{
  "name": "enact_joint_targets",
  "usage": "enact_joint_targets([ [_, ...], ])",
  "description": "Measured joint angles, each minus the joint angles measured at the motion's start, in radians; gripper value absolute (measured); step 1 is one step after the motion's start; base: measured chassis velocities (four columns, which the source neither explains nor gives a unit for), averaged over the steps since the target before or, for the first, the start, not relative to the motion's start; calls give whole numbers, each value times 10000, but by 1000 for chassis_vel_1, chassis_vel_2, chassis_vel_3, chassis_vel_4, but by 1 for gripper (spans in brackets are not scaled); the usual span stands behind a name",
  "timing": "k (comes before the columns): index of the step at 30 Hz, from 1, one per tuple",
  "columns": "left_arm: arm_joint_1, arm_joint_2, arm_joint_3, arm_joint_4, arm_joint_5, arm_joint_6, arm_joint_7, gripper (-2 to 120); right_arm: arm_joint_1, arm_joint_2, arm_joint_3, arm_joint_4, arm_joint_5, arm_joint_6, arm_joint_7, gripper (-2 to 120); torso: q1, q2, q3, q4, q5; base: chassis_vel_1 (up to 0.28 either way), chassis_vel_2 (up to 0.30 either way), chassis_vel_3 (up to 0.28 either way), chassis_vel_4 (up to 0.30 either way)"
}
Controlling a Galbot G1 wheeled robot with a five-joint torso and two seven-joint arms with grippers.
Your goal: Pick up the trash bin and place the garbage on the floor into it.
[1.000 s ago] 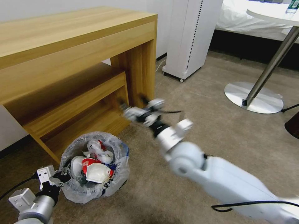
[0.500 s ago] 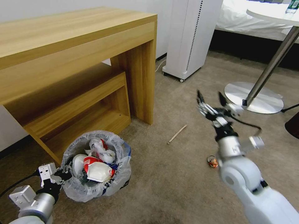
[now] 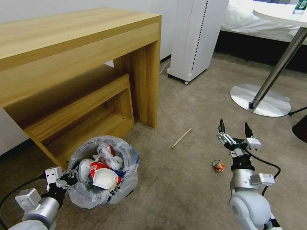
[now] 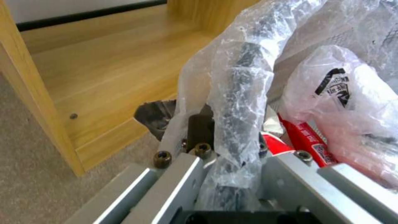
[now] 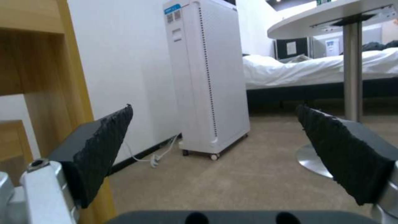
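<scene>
At the lower left of the head view, the left claw (image 3: 68,179) is clamped on the rim of the trash bin (image 3: 128,179) — the left wrist view shows its fingers (image 4: 199,127) pinching the rim through the crinkled plastic liner. The bin sits on the beige floor (image 3: 179,191) just in front of the wooden desk (image 3: 80,41), which fills the upper left, and is full of garbage: white crumpled pieces (image 3: 104,179) and red wrappers (image 3: 96,165).

At the lower right, the right claw (image 3: 235,129) points upward with its two dark fingers spread wide, holding nothing. A crushed orange can (image 3: 218,166) lies on the floor just to its left, and a thin wooden stick (image 3: 181,137) lies farther left, near the centre — between the desk leg and the can.
</scene>
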Motion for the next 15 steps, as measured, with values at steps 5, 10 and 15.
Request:
enact_joint_targets([
  [5,7,54,60,20,22,-11,29,1,-102,91,108,1,-369,-17,46,100,0,0,0,-1,2,0,0,0,0],
  [10,52,94,203,49,129,-29,54,1,-273,142,230,22,-543,-32,143,100,0,0,0,0,1,0,0,0,0],
  [15,28,105,286,50,175,-39,55,1,-376,68,385,62,-560,-23,227,100,0,0,0,0,1,0,0,0,0],
])
